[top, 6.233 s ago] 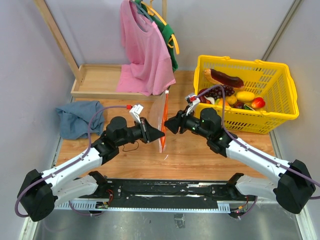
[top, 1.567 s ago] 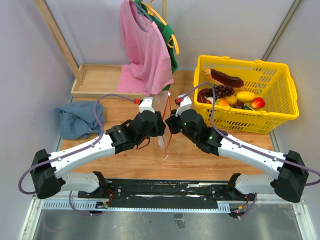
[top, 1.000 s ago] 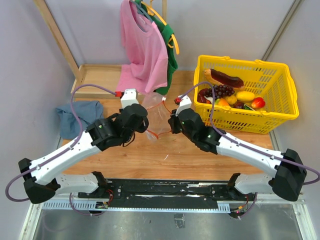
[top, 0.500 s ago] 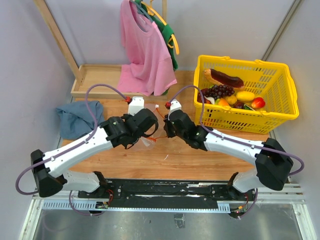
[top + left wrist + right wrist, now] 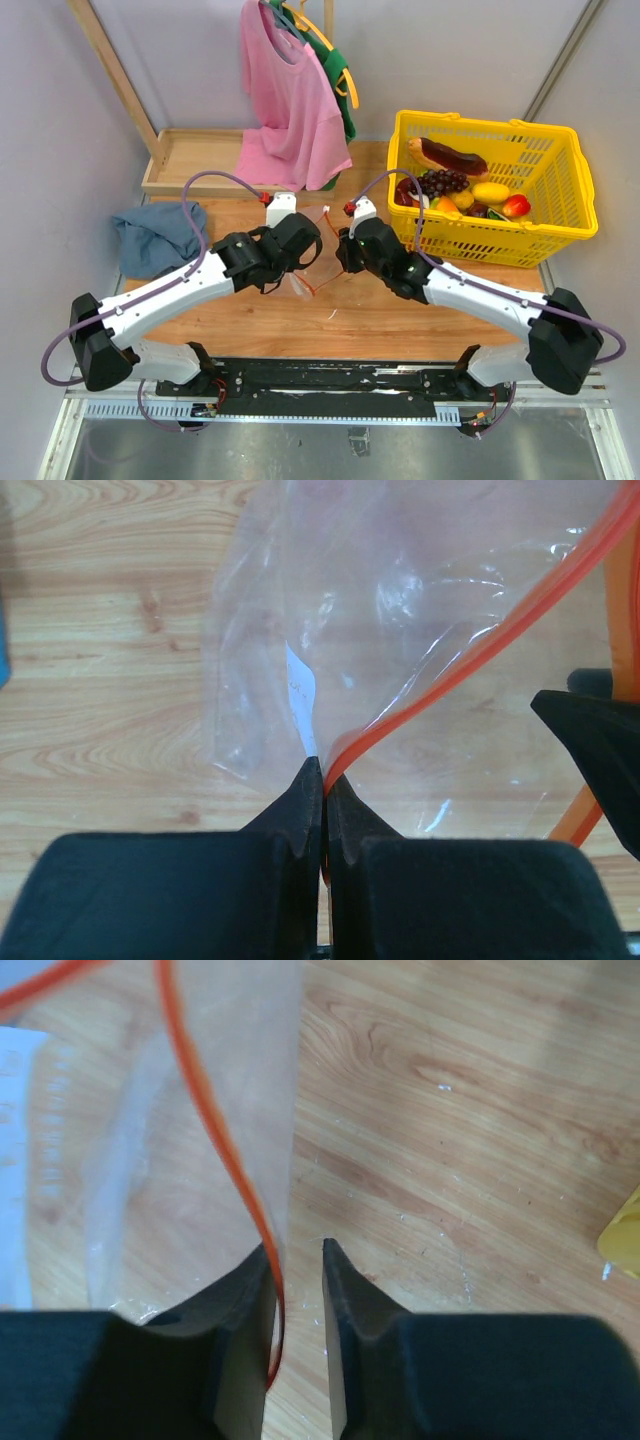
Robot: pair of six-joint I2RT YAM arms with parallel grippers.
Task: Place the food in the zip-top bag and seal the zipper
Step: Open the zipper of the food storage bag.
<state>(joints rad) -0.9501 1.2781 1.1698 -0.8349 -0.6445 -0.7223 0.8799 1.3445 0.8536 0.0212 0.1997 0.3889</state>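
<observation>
The clear zip-top bag [image 5: 303, 280] hangs with its mouth spread open between my two grippers, just above the wooden table. My left gripper [image 5: 308, 262] is shut on its red zipper [image 5: 480, 650] edge, beside the white label [image 5: 300, 695]. In the left wrist view the gripper [image 5: 322, 772] pinches the strip and the bag [image 5: 400, 610] spreads out ahead. My right gripper [image 5: 338, 256] stands with its jaws a little apart. In the right wrist view the zipper [image 5: 205, 1110] runs down between the gripper's [image 5: 297, 1250] jaws along the left finger, unpinched. The food [image 5: 470, 190] lies in the yellow basket.
The yellow mesh basket [image 5: 500, 128] stands at the back right. A pink shirt [image 5: 290, 100] hangs at the back centre over a wooden tray [image 5: 195, 160]. A blue cloth [image 5: 155, 235] lies at the left. The right finger [image 5: 600, 750] shows in the left wrist view.
The bag hung flat from the left gripper, with the right gripper open beside it; now its mouth is spread open. In the last half second the right gripper has shifted slightly right and the left arm has too.
</observation>
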